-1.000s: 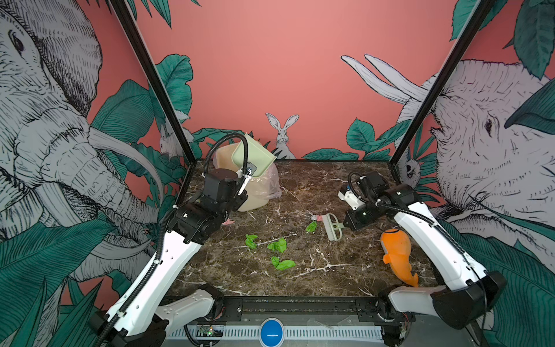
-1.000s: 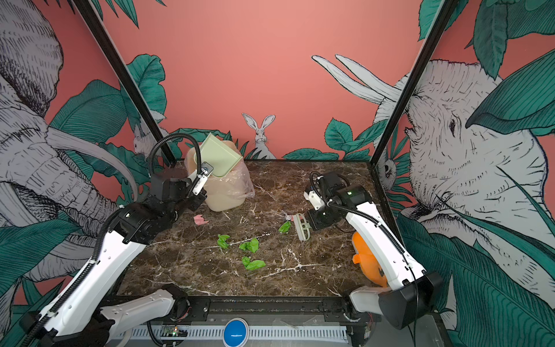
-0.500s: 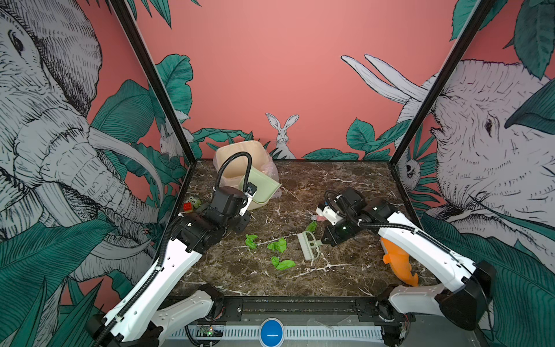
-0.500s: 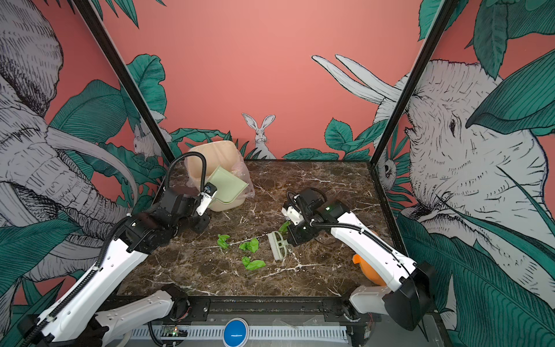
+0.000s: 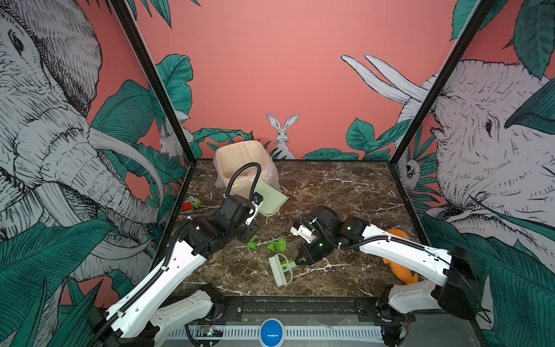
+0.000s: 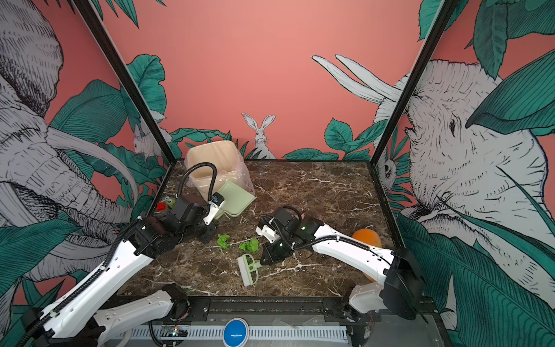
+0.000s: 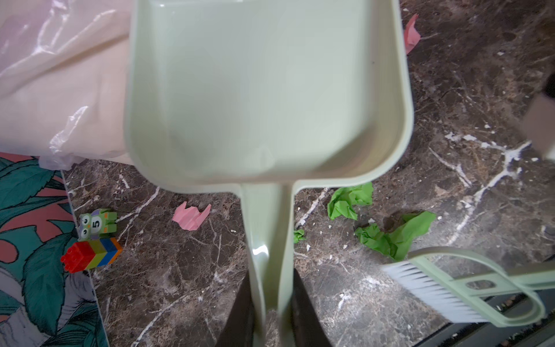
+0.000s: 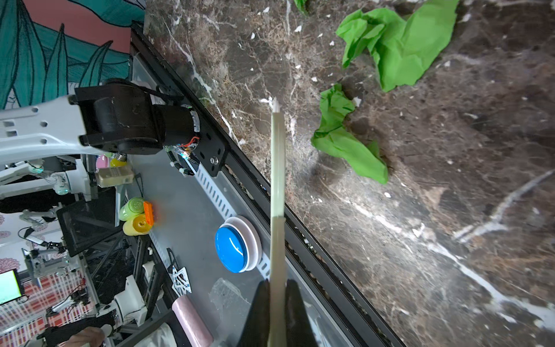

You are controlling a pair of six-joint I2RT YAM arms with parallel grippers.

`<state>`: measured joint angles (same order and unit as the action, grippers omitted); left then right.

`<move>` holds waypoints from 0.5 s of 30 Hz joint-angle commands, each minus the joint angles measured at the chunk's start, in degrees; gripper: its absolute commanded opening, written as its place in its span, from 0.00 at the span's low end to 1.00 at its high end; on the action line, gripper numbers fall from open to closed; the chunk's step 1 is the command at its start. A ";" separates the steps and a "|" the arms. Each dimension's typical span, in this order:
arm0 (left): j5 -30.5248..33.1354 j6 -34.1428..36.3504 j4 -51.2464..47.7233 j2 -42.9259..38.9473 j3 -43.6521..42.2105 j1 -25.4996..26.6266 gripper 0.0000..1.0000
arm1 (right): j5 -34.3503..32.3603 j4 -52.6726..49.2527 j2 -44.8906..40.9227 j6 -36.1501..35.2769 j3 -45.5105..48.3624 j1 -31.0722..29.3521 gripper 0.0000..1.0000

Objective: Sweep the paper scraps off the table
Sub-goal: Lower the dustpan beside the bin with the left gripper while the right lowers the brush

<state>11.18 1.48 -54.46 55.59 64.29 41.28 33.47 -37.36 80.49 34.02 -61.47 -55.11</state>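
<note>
Most work left, I reckon: left pincer [image 7: 271, 312] grips the empty dustpan [image 7: 264, 90], right pincer [image 8: 277, 312] grips the brush [image 5: 280, 269], green and pink paper scraps [image 5: 277, 245] lie unswept on the surface [image 5: 345, 195] near both tools.

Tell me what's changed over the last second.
The left gripper, shut on the dustpan, lowered it from over the bin toward the table. The right gripper, shut on the brush, carried it left and back, ending just in front of the green scraps. Visible scraps, bin and fish stayed put.
</note>
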 commanded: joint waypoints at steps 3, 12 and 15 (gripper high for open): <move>-0.37 -1.43 -1.69 -0.98 -0.84 0.99 0.02 | 1.33 3.57 4.32 2.44 -2.11 -0.70 0.00; -0.11 -1.81 -2.04 -0.57 -0.83 1.77 0.02 | -1.03 3.39 5.68 4.90 0.01 0.37 0.00; -0.06 -1.80 -2.06 -0.07 -0.92 2.29 0.02 | -1.87 2.34 3.12 5.46 2.62 2.47 0.00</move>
<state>11.16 0.82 -55.33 55.59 64.01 43.03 33.12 -34.44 86.35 37.78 -60.75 -54.35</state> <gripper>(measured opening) 0.162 0.072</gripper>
